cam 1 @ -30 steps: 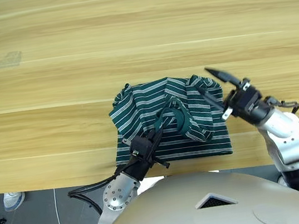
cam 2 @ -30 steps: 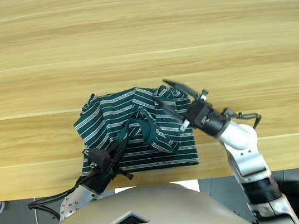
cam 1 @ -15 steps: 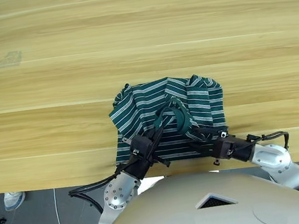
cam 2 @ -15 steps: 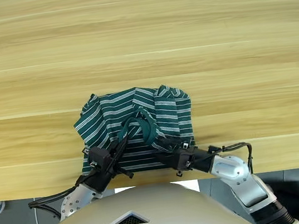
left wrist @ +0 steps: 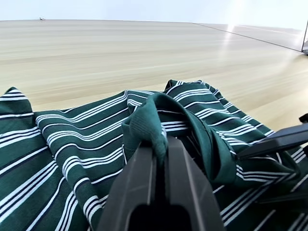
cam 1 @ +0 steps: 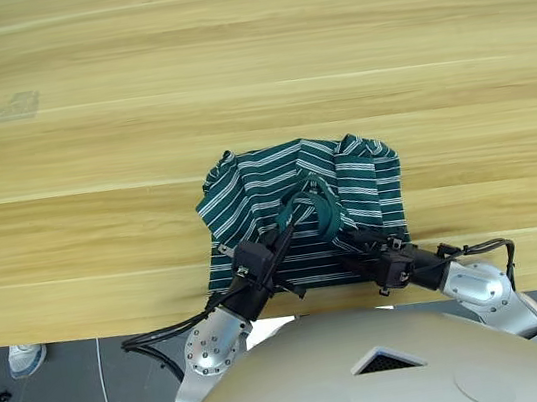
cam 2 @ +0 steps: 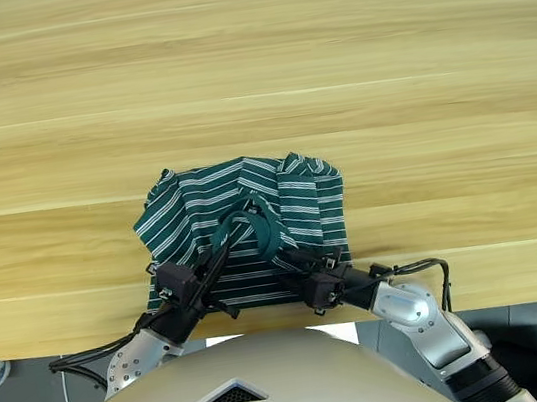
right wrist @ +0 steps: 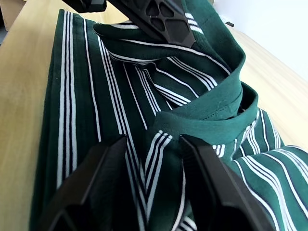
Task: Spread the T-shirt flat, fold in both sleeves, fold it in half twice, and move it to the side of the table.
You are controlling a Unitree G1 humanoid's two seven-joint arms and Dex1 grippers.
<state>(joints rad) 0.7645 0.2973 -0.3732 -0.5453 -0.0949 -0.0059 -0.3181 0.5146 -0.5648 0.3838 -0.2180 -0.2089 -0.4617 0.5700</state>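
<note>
With the T-shirt (cam 1: 256,188) lying rumpled at the counter's (cam 1: 228,65) near edge, the left end effector (left wrist: 160,144) pinching its collar and the right end effector (right wrist: 153,142) open astride the neckband, the right should clamp one layer, then both draw apart evenly.

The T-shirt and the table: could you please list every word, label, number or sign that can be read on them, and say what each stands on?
No text can be read.
T-shirt: only white stripes on green, with no print or label showing.
Table: one faint grey mark on its far left part, too faint to read.
</note>
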